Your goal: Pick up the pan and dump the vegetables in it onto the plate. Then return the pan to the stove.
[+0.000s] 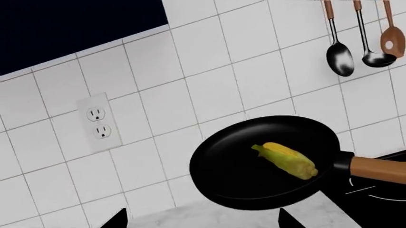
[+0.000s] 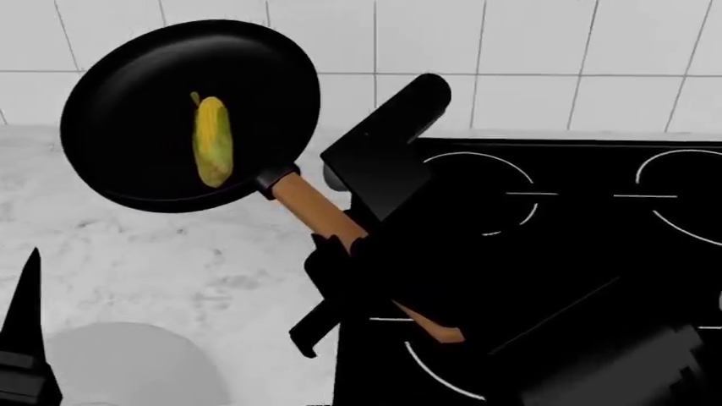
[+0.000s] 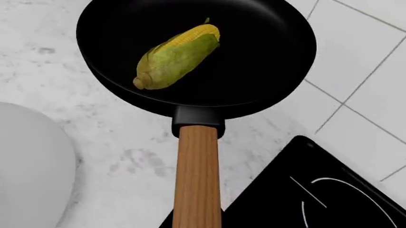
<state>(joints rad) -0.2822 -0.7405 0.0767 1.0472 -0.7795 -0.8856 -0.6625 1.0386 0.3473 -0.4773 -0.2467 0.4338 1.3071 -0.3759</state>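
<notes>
The black pan [image 2: 135, 93] hangs in the air over the marble counter, left of the stove [image 2: 564, 228]. The yellow corn cob [image 2: 212, 139] lies inside it. My right gripper [image 2: 352, 254] is shut on the pan's wooden handle [image 2: 310, 207]. The right wrist view shows the handle [image 3: 197, 175], pan [image 3: 260, 57] and corn [image 3: 178, 57], with the pale plate [image 3: 25, 161] below and to one side. The plate [image 2: 124, 364] lies on the counter near me. My left gripper [image 1: 203, 221] is open and empty, facing the pan [image 1: 247, 180] and corn [image 1: 286, 159]; it shows at the head view's left edge [image 2: 23, 338].
White marble counter [image 2: 169, 254] spreads left of the stove. A tiled wall stands behind, with an outlet [image 1: 98, 122] and hanging ladles and a spoon [image 1: 339, 52]. A dark cabinet [image 1: 63, 28] is above.
</notes>
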